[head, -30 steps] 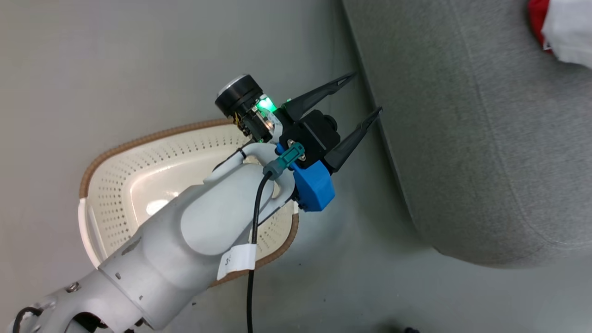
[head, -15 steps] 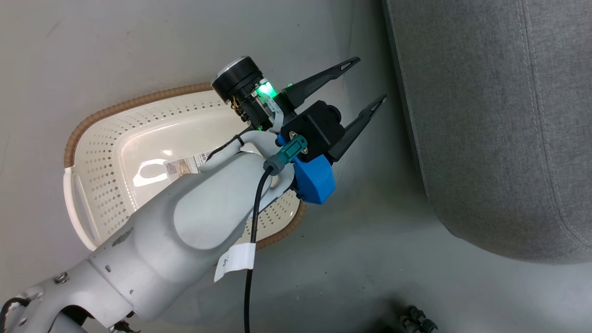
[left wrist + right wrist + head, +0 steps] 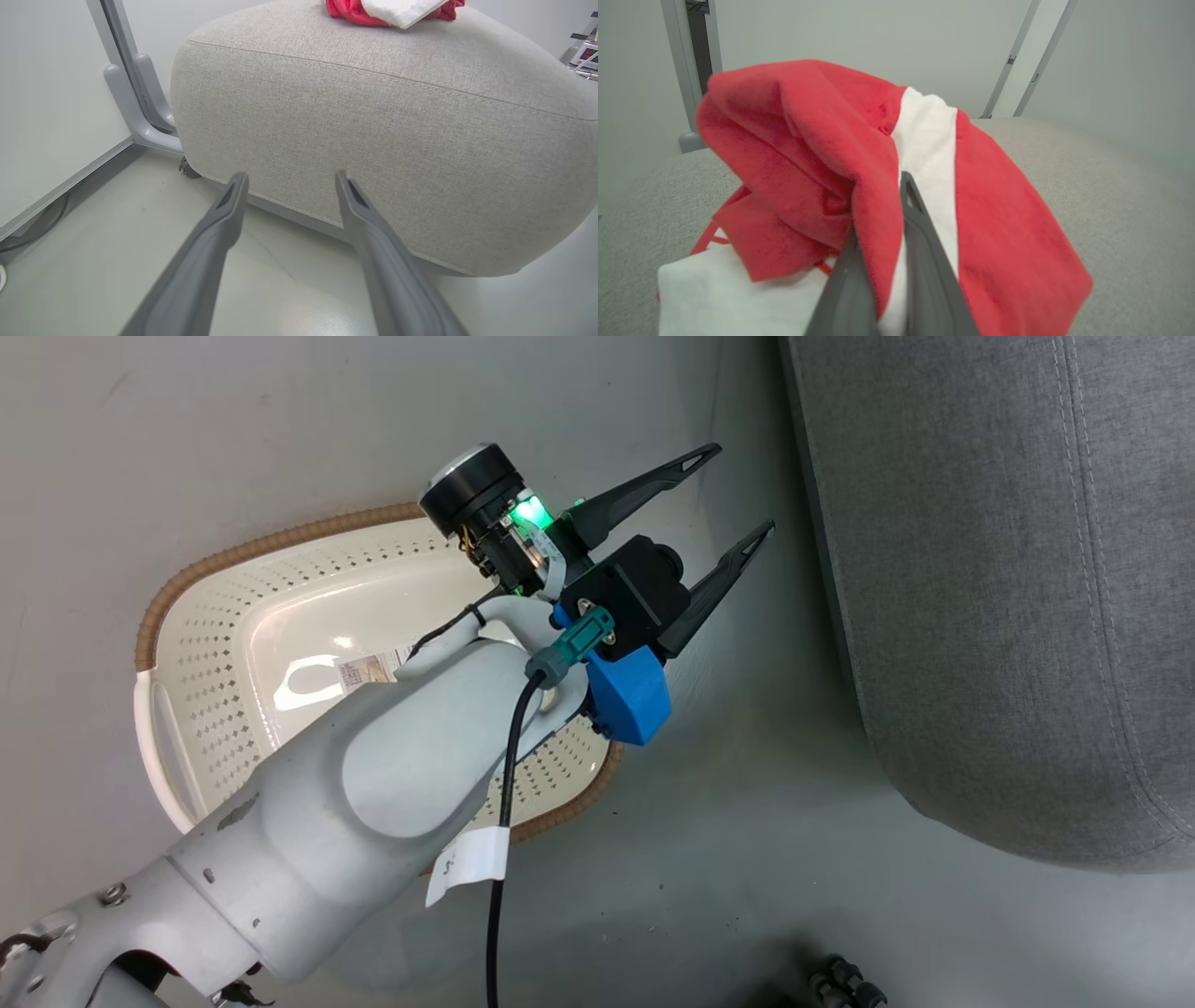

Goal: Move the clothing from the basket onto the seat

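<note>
The cream perforated basket (image 3: 243, 644) with a brown rim stands on the floor at the left; its bare bottom shows a paper label. My left gripper (image 3: 742, 487) hangs open and holds nothing, between the basket and the grey seat (image 3: 1008, 569), its tips pointing at the seat's side (image 3: 373, 116). Red and white clothing (image 3: 392, 9) lies on top of the seat. My right gripper (image 3: 880, 219) is shut on a red garment with a white panel (image 3: 822, 140), held just above the seat top (image 3: 1087, 186). Another red and white piece (image 3: 714, 289) lies beneath it.
A grey metal post and foot (image 3: 135, 102) stand by the wall left of the seat, with a cable (image 3: 28, 238) on the floor. A small caster (image 3: 187, 168) sits under the seat. Dark wheels (image 3: 840, 985) show at the bottom edge. Bare floor lies between basket and seat.
The head camera has swung, so the seat and basket sit differently in the picture and the clothing left its upper right corner. My left gripper stays open; my arm barely moved.
</note>
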{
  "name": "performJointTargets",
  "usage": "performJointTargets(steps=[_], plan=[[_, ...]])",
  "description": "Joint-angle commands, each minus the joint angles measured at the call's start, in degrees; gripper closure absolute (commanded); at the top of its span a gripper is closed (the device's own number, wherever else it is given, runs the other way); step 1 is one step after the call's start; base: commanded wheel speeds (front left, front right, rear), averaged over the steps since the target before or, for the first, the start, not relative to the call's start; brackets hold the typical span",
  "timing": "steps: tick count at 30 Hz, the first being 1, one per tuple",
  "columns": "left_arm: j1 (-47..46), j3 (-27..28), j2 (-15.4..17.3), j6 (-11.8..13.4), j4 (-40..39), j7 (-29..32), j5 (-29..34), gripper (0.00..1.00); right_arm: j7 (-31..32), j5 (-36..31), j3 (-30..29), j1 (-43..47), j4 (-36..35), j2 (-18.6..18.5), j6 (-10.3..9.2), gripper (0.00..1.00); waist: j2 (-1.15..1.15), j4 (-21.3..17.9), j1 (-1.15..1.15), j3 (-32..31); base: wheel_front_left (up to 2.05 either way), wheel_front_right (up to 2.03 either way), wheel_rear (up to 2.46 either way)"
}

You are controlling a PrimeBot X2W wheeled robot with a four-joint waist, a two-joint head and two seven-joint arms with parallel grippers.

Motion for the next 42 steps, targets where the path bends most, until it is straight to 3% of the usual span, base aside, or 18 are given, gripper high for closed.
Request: performJointTargets(steps=[1, 2, 13, 22, 31, 42], plan=[[-0.1, 0.1, -0.2, 0.2, 0.1, -0.4, -0.4, 0.0, -0.1, -0.6, -0.1, 1.2, -0.6, 0.6, 0.01, 0.46, 0.0, 0.1, -0.01, -0.7, 0.0, 0.0, 0.0], [0.1, 0.1, -0.3, 0.3, 0.1, -0.6, -0.3, 0.0, -0.1, -0.8, 0.1, 1.8, -1.1, 0.9, 0.01, 0.0, 0.0, 0.1, -0.01, -1.1, 0.0, 0.0, 0.0], [3.0, 0.7, -1.7, 1.0, 2.1, -2.9, -1.8, 0.0, 0.0, -1.5, 0.3, 15.1, -10.0, 4.6, 0.01, 0.0, 0.0, 0.6, -0.01, -8.5, 0.0, 0.0, 0.0], [8.7, 5.5, -1.7, 2.8, 0.8, -3.8, -2.9, 0.0, -0.1, -3.1, 5.9, 24.1, -15.9, 7.1, 0.01, 0.0, 0.0, 2.0, -0.01, -17.5, 0.0, 0.0, 0.0], [19.7, 16.9, -0.5, 4.2, -6.6, -3.8, 0.0, 0.0, 0.0, -2.9, 12.8, 28.4, -19.7, 8.6, 0.01, 0.0, 0.0, 5.7, -0.01, -25.6, 0.0, 0.0, 0.0], [31.1, 33.7, -2.3, 3.9, -11.0, -3.8, 4.5, 0.0, -0.1, -3.4, 19.3, 31.5, -22.0, 10.2, 0.01, 0.0, 0.0, 11.2, -0.01, -32.3, 0.0, 0.0, 0.0]])
